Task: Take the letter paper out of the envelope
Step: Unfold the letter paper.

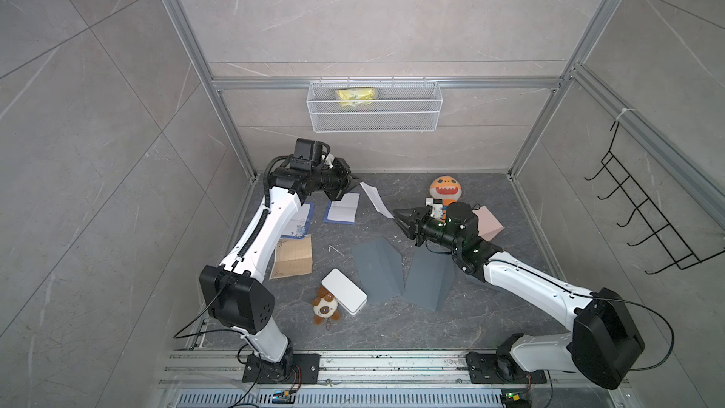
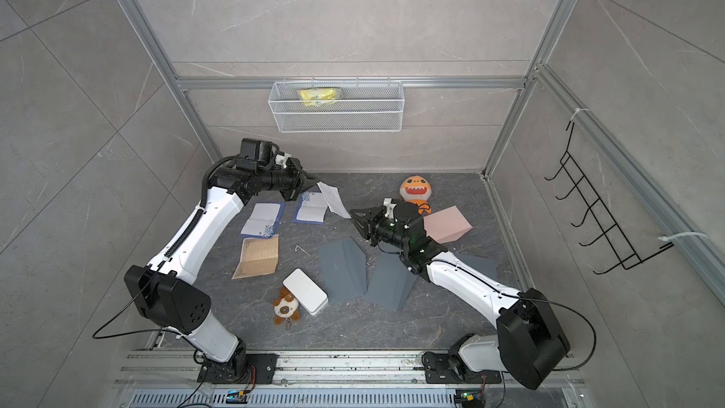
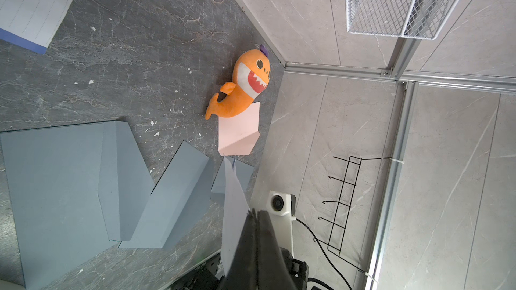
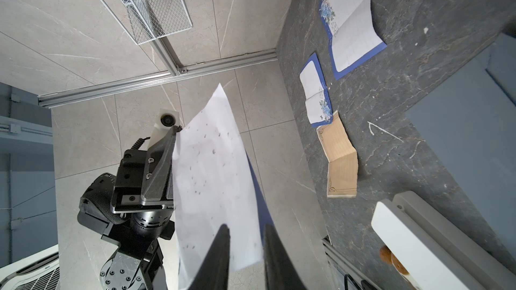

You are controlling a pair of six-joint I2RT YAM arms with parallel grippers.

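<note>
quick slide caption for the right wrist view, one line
Left gripper pinches the white letter paper by one edge while the open right gripper straddles its other end.

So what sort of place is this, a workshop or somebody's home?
Probably a robot test cell rather than a home: a left arm and right arm bolted to a metal rail, an aluminium frame closing in the tabletop, and staged props such as an orange plush toy and grey envelopes.

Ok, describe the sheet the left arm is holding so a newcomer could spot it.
From the wire basket on the back wall, look down to the dark table. There the left pincer pinches a sheet slanting through the air. It alone is off the table; the blue-bordered sheets nearby lie flat.
</note>
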